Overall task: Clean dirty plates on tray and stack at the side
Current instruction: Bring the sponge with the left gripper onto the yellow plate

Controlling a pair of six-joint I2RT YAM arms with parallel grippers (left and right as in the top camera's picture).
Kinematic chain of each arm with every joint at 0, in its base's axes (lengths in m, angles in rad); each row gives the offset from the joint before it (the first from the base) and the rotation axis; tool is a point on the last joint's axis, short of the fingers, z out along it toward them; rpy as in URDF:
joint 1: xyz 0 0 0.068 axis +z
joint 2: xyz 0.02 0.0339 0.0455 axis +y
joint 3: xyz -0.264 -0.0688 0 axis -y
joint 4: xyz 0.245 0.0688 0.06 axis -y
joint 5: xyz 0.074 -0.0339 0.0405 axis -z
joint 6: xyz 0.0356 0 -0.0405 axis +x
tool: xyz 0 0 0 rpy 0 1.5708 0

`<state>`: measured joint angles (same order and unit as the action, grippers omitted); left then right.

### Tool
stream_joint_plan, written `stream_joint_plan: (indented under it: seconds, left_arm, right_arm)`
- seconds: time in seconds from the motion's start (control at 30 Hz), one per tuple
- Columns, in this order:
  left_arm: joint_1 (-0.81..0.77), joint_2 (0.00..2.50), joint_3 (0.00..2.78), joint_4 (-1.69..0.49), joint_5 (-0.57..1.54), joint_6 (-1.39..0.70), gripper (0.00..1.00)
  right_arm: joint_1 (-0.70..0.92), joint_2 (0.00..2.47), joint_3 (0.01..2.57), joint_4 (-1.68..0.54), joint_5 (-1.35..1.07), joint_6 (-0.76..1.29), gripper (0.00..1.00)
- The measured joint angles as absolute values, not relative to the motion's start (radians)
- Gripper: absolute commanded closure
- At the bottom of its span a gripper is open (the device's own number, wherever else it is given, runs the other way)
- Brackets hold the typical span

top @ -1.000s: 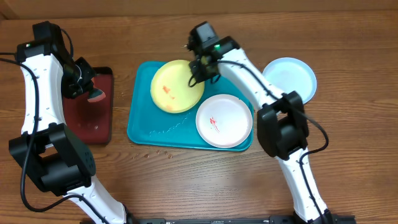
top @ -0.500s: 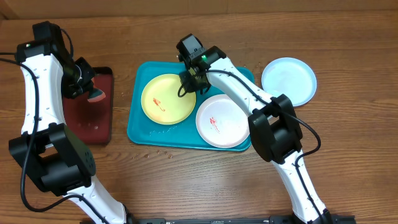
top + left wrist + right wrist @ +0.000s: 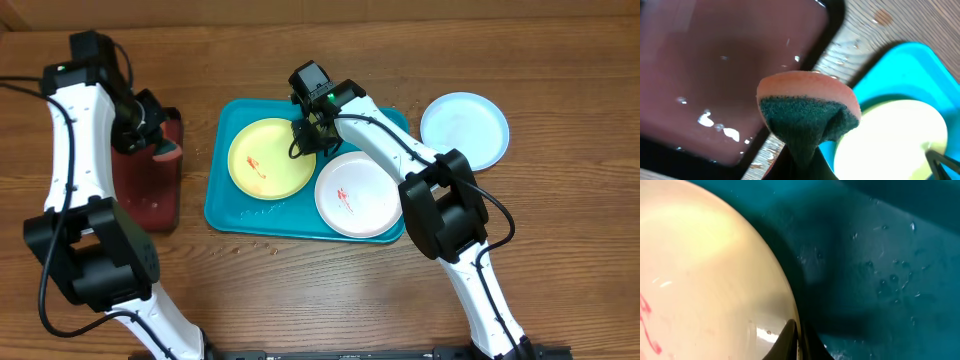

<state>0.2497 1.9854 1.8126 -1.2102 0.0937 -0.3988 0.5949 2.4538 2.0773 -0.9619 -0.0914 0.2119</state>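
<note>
The tray point(image 3: 228, 205) sits mid-frame on the counter point(image 3: 300, 285). The yellow plate point(image 3: 265, 160) lies flat in its left half and the white plate point(image 3: 365, 195) in its lower right corner. The two are just beside each other, and each carries small red smears. The blue plate point(image 3: 464, 130) lies on the bare wood to the right, off the tray, and shows no smears from above.

The right claw point(image 3: 797, 342) is low at the yellow plate's right edge. Its tips are pressed together across the rim and seem to nip it, though the wrist view shows only the very ends of the fingers.

At upper left, the left claw point(image 3: 802, 162) pinches a sponge point(image 3: 807, 105), dark green on top and pink below. The sponge hangs above the right edge of the red tray point(image 3: 150, 195), between it and the tray.
</note>
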Motion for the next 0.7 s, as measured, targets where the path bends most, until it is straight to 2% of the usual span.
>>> stream_joint_plan:
  seconds: [0.33,0.7]
  left_arm:
    - [0.069,1.987,1.805,-1.188,0.095,-0.385,0.96]
    - [-0.107,2.082,1.803,-1.087,0.106,-0.386,0.96]
  right_arm:
    - [0.596,2.445,2.078,-1.079,-0.11,0.541,0.96]
    - [0.596,2.444,2.078,-1.105,-0.125,0.61,0.96]
